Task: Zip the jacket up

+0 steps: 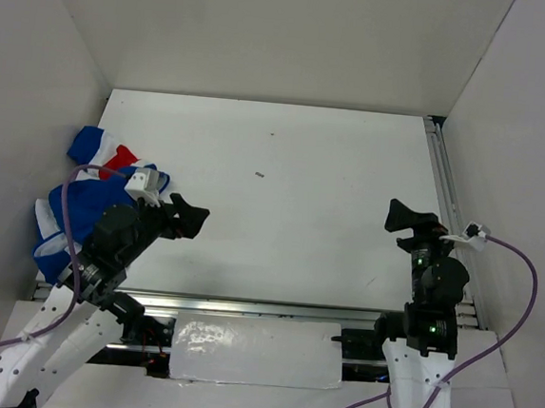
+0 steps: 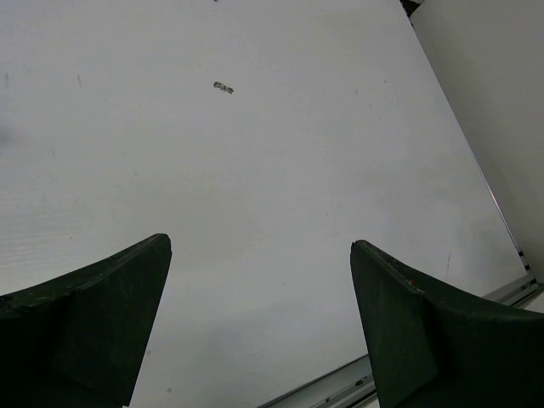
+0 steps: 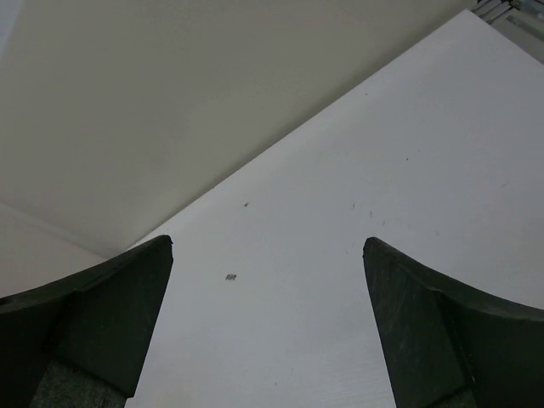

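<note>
The jacket (image 1: pixel 84 173) lies crumpled at the table's left edge in the top view, royal blue with red and white panels; part of it hangs over the edge and the left arm covers some of it. My left gripper (image 1: pixel 193 218) is open and empty, just right of the jacket and pointing toward the table's middle; in the left wrist view (image 2: pixel 259 246) only bare table shows between its fingers. My right gripper (image 1: pixel 407 219) is open and empty at the right side; in the right wrist view (image 3: pixel 268 246) it faces bare table. The jacket is out of both wrist views.
A small dark speck (image 1: pixel 260 174) lies on the white table (image 1: pixel 305 159), also in the left wrist view (image 2: pixel 223 87) and the right wrist view (image 3: pixel 230 277). White walls enclose three sides. A metal rail (image 1: pixel 446 181) runs along the right edge.
</note>
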Available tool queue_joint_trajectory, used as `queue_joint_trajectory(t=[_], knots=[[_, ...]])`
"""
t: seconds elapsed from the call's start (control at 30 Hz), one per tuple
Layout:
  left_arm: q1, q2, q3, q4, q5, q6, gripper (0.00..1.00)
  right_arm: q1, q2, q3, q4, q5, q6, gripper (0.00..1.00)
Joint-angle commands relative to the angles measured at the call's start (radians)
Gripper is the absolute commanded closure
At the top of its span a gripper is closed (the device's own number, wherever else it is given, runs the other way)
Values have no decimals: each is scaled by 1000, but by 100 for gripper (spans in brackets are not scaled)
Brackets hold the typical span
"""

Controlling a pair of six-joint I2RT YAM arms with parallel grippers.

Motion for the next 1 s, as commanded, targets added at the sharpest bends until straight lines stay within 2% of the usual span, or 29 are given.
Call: queue_joint_trajectory(t=[0.0, 0.17, 0.27, 0.47, 0.53, 0.57, 0.6, 0.63, 0.7, 0.87, 0.97], knots=[[-1, -9, 3, 35, -47, -15, 1, 6, 42, 83, -61, 57, 15, 0], [-1, 30, 29, 15, -41, -10, 1, 6, 55, 86, -61, 59, 32, 0], [1, 67, 37, 10, -92, -22, 1, 6, 56, 61, -37, 48, 35, 0], [82, 254, 133, -121, -141, -127, 1, 6, 75, 34, 22, -28, -1, 0], [146, 291, 161, -146, -137, -139, 1, 6, 104, 37, 23, -56, -26, 0], [213, 325, 184, -154, -50, -138, 1, 8, 130, 37, 17, -61, -20, 0], [255, 339, 196, -152, -49, -125, 1, 8, 130, 37, 22, -70, -29, 0], [295, 352, 202, -149, 30, -121, 1, 6, 159, 37, 20, -72, -31, 0], [404, 395, 212, -143, 52, -131, 1, 6, 181, 38, 26, -93, -41, 0], [622, 579, 267, -206, -43, -211, 1, 6, 204, 35, 32, -102, -55, 0], [706, 717, 303, -218, -17, -233, 1, 8, 190, 21, 42, -99, -58, 0]])
